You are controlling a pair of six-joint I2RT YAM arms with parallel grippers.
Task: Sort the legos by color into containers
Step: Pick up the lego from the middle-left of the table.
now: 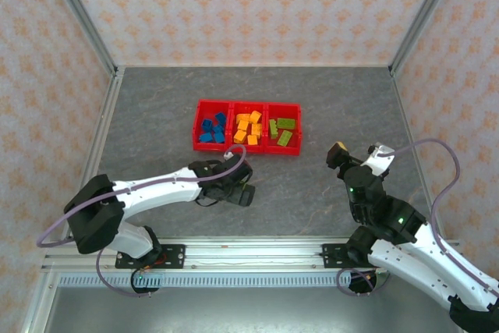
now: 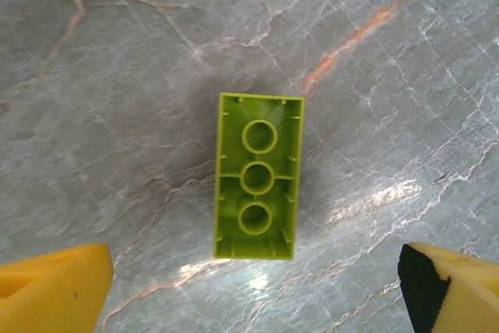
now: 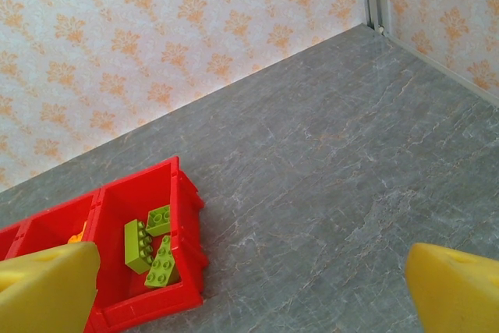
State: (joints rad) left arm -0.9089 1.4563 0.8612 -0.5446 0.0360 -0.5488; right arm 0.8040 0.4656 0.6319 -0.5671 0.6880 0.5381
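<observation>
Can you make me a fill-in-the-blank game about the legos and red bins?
1. The loose brick under the left gripper is lime ___.
2. Its hollow underside faces ___.
3. In the red bins, the blue bricks sit in the ___ compartment.
4. The middle compartment's bricks are ___.
Missing words: green, up, left, orange.

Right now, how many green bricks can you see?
4 green bricks. Three lie in the right-hand bin: one left, one behind it, one in front. The fourth lies upside down on the table under the open left tool. Others could be hidden.
</observation>
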